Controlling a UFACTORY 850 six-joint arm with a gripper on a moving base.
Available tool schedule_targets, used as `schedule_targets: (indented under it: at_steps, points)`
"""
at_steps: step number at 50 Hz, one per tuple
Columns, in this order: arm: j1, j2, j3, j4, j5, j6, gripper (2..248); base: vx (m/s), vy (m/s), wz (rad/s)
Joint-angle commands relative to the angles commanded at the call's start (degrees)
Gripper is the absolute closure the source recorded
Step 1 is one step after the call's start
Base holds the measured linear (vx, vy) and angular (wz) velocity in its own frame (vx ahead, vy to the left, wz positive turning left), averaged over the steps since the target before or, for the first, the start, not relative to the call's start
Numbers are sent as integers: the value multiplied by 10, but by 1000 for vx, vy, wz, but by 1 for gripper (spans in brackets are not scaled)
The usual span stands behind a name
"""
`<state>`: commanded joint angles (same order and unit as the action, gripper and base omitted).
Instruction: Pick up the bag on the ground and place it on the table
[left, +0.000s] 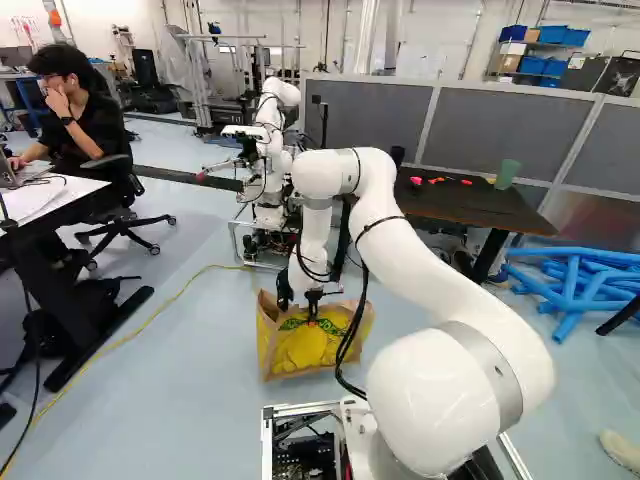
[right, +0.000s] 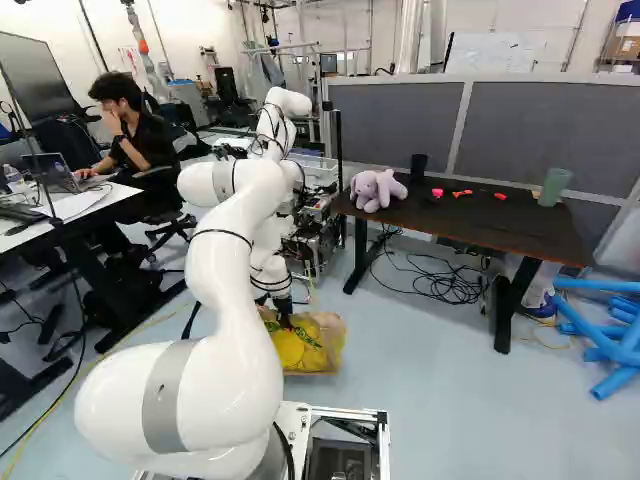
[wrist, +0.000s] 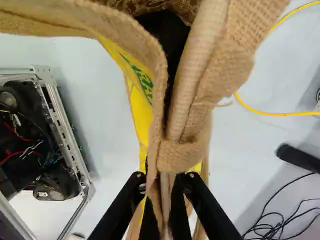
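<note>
In the left base view my gripper (left: 313, 308) points down into the top of the yellow and tan burlap bag (left: 305, 348). The same bag (right: 305, 345) shows low beside my arm in the right base view; whether its base touches the floor I cannot tell. From the wrist, the gripper (wrist: 164, 215) is shut on the bag's bunched tan handle cloth (wrist: 182, 150), pinched from both sides. Folds of the cloth hide the orange pads. The dark table (right: 470, 215) stands farther ahead, to the right of the bag.
On the table are a purple plush toy (right: 376, 189), a dark cup, a green cup (right: 553, 187) and small red things. Another robot (left: 268, 150) stands behind the bag. Cables (right: 445, 280) lie beneath the table, blue tubes (left: 575, 285) right of it. A desk stands at left.
</note>
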<state>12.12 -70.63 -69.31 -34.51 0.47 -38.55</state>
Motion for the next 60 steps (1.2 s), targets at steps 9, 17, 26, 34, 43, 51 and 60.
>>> schedule_targets:
  at_steps: [9,17,26,34,43,51,60]
  points:
    - [4,24,33,7,0,0,228,0,0,0]
    - [9,46,62,9,0,0,228,0,0,0]
    - [14,70,95,9,4,0,228,0,0,0]
    - [20,92,124,9,14,0,228,0,0,0]
    - [24,117,157,9,29,0,228,0,0,0]
    - [24,139,184,10,38,0,228,0,0,0]
    - [19,164,213,24,40,0,228,0,0,0]
